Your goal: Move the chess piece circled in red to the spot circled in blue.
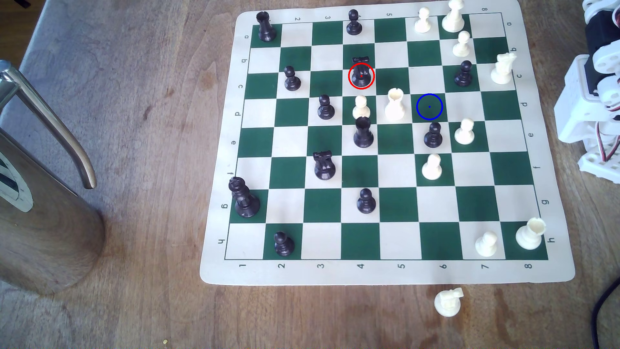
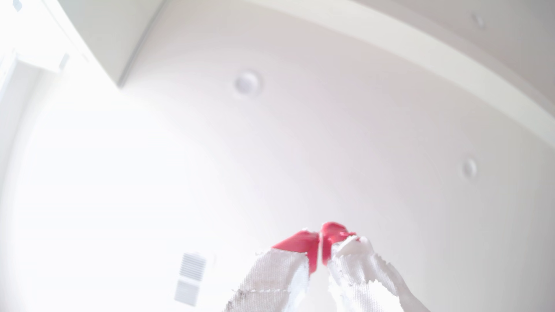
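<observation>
Claw idle, knight not yet moved.

The claw (image 2: 321, 240) pointed up at the ceiling, red tips pressed together on nothing, with the arm (image 1: 590, 100) folded off the board's edge. The knight (image 1: 361, 74) stood far across from it on its red-ringed square; the spot (image 1: 429, 106) lay nearer and bare, hemmed by a white rook (image 1: 394, 104) and black pawn (image 1: 433, 135).

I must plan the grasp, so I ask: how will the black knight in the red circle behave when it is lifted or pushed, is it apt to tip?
The black knight looks rigid, probably light moulded plastic. Its blocky head rises above a round base, so a push near the top may tip it; a low grip seems safer. The glossy surface may be somewhat slippery.
</observation>
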Robot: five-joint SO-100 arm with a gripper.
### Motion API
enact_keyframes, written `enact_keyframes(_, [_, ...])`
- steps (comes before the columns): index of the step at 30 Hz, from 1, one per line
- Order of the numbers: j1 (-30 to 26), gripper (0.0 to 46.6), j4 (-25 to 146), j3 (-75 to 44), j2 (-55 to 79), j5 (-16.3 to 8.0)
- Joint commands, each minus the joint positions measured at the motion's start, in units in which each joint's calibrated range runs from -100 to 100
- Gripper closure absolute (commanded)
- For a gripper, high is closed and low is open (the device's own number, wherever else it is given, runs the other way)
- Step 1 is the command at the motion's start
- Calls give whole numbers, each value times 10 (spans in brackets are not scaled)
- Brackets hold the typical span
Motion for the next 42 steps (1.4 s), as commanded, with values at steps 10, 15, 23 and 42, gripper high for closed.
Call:
enact_keyframes(10, [-38,444,182,-43,-2,-19])
enact_keyframes(15, [-17,456,581,-199,-2,-15])
enact_keyframes(23, [43,434,803,-270,-2,-20])
enact_keyframes(42, [95,429,1378,-390,13,-52])
